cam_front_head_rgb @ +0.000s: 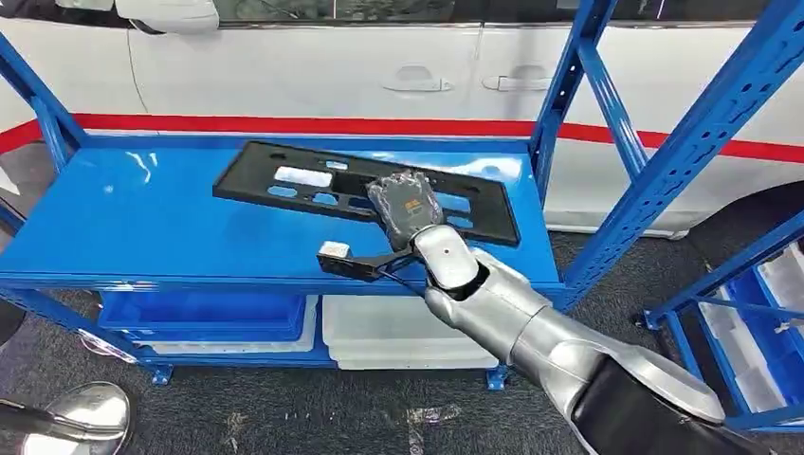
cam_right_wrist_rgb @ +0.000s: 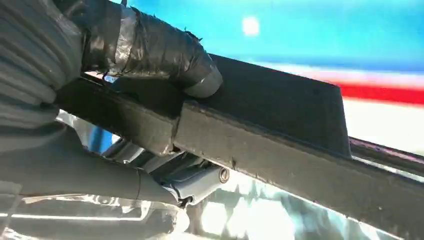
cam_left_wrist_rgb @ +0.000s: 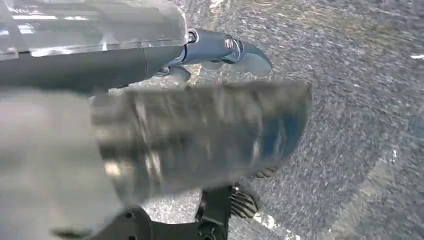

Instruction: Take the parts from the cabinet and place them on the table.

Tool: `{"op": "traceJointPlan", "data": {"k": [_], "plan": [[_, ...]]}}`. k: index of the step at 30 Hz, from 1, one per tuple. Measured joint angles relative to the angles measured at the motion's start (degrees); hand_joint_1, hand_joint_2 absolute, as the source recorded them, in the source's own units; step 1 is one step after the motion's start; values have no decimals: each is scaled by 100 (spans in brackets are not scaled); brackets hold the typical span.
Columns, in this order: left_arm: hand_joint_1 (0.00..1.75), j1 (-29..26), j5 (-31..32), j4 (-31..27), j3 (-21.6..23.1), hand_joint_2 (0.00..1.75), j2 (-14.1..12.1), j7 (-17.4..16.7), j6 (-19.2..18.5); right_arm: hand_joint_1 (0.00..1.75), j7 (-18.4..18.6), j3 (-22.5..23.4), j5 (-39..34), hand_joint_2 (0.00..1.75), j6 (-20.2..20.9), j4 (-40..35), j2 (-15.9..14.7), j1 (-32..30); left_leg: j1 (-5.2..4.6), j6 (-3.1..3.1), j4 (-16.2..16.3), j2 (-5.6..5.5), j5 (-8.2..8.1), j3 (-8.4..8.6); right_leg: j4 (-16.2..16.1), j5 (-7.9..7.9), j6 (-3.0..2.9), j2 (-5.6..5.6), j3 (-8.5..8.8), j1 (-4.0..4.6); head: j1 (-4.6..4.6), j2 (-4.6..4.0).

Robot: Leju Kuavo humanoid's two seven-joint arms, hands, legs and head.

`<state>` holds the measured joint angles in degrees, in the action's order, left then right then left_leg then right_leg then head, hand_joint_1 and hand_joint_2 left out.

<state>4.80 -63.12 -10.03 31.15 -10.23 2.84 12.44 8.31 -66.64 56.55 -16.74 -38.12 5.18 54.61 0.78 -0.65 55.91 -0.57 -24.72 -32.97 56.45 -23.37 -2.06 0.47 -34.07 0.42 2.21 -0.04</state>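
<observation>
A flat black plastic panel [cam_front_head_rgb: 313, 185] with several slots is held up over the blue cabinet shelf [cam_front_head_rgb: 142, 223], angled from back left to front right. My right hand [cam_front_head_rgb: 406, 207] holds the panel's near right part. In the right wrist view the taped thumb [cam_right_wrist_rgb: 150, 47] presses on top of the black panel [cam_right_wrist_rgb: 280, 105] while grey fingers [cam_right_wrist_rgb: 195, 180] curl under its edge, so the hand grips it. My left hand [cam_left_wrist_rgb: 190, 135] hangs blurred above the speckled floor, a finger [cam_left_wrist_rgb: 225, 47] stretched out and nothing in it.
Blue uprights and a diagonal brace [cam_front_head_rgb: 654, 180] stand right of my right arm. Blue [cam_front_head_rgb: 204, 313] and white [cam_front_head_rgb: 398, 332] bins sit on the lower shelf. A white car with a red stripe [cam_front_head_rgb: 313, 66] is behind. Another blue rack [cam_front_head_rgb: 749, 313] stands at the far right.
</observation>
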Motion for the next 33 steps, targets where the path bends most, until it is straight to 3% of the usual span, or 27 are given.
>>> {"op": "traceJointPlan", "data": {"k": [5, 12, 24, 33], "plan": [[0, 1, 9, 0, 131, 175, 2, 15, -20, 175, 6, 4, 523, 175, 411, -744, -83, 157, -11, 7, 2, 0, -5, -6, -1, -4, 49, -1, -5, -5, -2, 0], [0, 1, -9, 0, 221, 175, 18, -7, 15, 175, -70, 4, 999, 175, 831, -1919, -124, 422, 4, 5, 0, 11, -5, -8, 5, -10, 57, 8, -25, -2, 4, 0], [0, -4, -68, 0, 278, 175, 39, 22, 35, 175, -372, -26, 1728, 175, 1315, -2974, -227, 525, 13, 3, -3, 11, -5, -9, 19, -10, 58, 13, -33, 5, 2, 0], [0, -3, -173, 0, 278, 175, 44, 6, -66, 175, -525, -81, 1355, 175, 1574, -3411, -236, 501, 12, 3, -3, 11, -5, -12, 19, -11, 57, 13, -33, 3, 2, 0]]}}
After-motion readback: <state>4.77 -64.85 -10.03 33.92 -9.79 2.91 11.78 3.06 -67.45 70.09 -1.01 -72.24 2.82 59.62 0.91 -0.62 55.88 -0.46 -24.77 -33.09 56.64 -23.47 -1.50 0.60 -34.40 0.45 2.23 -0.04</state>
